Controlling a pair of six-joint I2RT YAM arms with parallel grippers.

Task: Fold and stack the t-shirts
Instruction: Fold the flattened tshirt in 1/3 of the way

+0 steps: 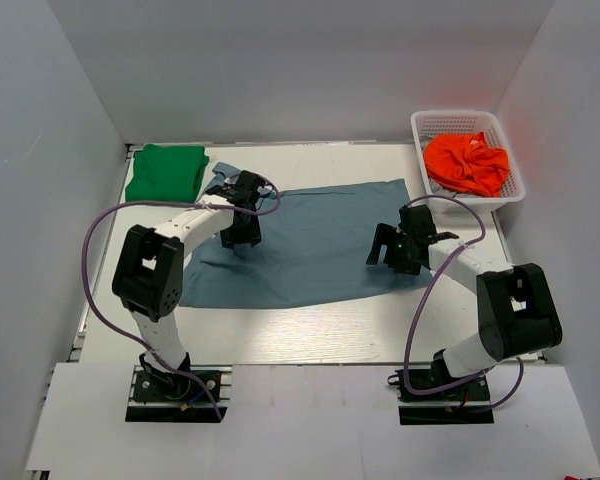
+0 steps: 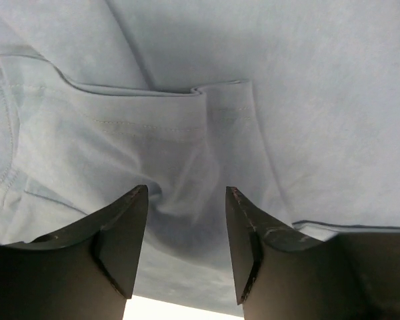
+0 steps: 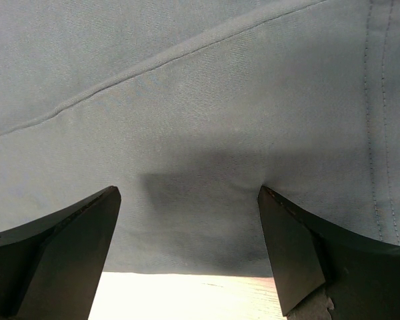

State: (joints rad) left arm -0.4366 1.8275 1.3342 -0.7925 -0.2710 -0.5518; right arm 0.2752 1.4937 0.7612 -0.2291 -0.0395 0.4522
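Along the bottom of the overhead view, the two arm bases sit bolted at the near edge of the pale wooden table (image 1: 310, 340), each trailing a purple cable (image 1: 88, 270). Both arms reach up the frame toward a slate-blue t-shirt (image 1: 310, 245), which lies spread flat across the middle of the table and is wider than either gripper.

The left gripper (image 1: 242, 236) hangs over the left part of that shirt, near its sleeve and collar. From its wrist camera, the left gripper (image 2: 187, 195) has its fingers (image 2: 128, 240) parted, with a soft wrinkle of the blue cloth (image 2: 187, 133) lying in the gap. A stitched hem and a folded-over edge run across the frame above.

The right gripper (image 1: 384, 250) is over the right part of the shirt, close to its lower edge. In its own view, the right gripper (image 3: 189, 193) is spread wide with nothing pinched. Smooth blue fabric (image 3: 200, 100) fills the frame, and a strip of bare table (image 3: 187, 297) shows at the bottom. I cannot tell whether either set of tips touches the cloth.

Farther back, at the upper left, a bright green t-shirt (image 1: 167, 172) lies folded in a neat rectangle just beside the blue shirt's corner. At the upper right, a white mesh basket (image 1: 458, 114) holds a crumpled orange garment (image 1: 467, 163).
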